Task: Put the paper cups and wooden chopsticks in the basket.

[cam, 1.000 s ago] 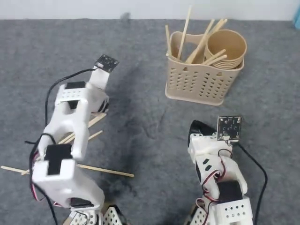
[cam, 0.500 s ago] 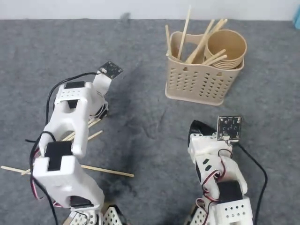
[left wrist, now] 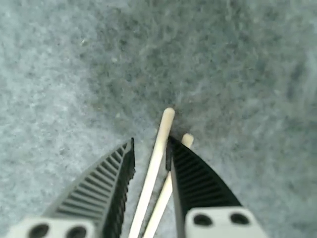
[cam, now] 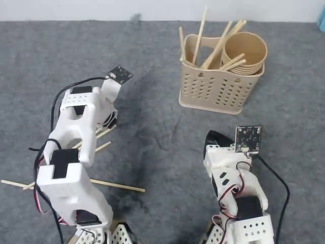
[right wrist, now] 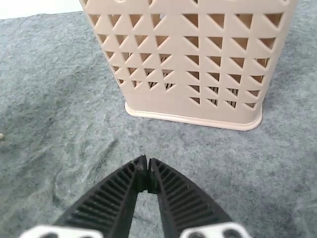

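Between the jaws of the left gripper [left wrist: 149,144]: one chopstick [left wrist: 166,121], long axis running out along the jaws, blunt tip past the fingertips and down on the grey mat [left wrist: 237,59]. Jaws part open, not clamped on it. Stick close against one jaw, with a clear gap to the other. Just beside it, a second chopstick [left wrist: 186,141], nearly parallel, partly under that same jaw, its tip a little short of the first.

Seen from above, both poking out from under the left arm [cam: 76,127], slanted up toward the basket [cam: 213,91] but well apart from it. Nearer the arm's base, a third chopstick [cam: 117,186] flat on the mat, long axis nearly crosswise to the table, passing beneath the arm.

Basket upright on the far right part of the mat. Inside, at one end, a stack of paper cups [cam: 247,48], mouths up. At the other end, several basket chopsticks [cam: 219,44] standing on end and leaning, tips well above the rim, with a couple resting across the cups' edge.

Right gripper [right wrist: 146,163] closed, tips touching, nothing between them. Low over the mat, pointed at the basket's perforated wall, near it but not touching.
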